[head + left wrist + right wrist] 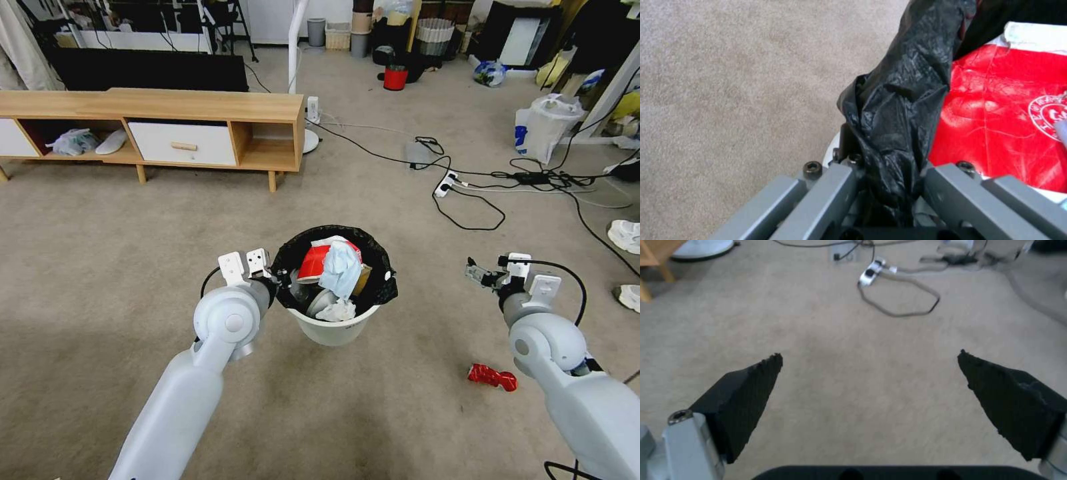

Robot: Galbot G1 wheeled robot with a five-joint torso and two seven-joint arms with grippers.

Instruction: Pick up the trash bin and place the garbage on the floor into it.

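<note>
You had the left gripper (279,275) clamped on the bag-lined rim of the trash bin (333,330), just below the centre of the head view. That grip at the edge left the mouth open for drop-ins. Inside already lay a red-white packet (319,261), a light blue mask (340,267) and a crumpled tissue (337,311). Your right gripper (475,271) hovered at centre right, its fingers spread wide and empty. The crushed red can (492,377) sat on the carpet (100,267) at lower right, apart from the bin; I'd judge it the last piece.
</note>
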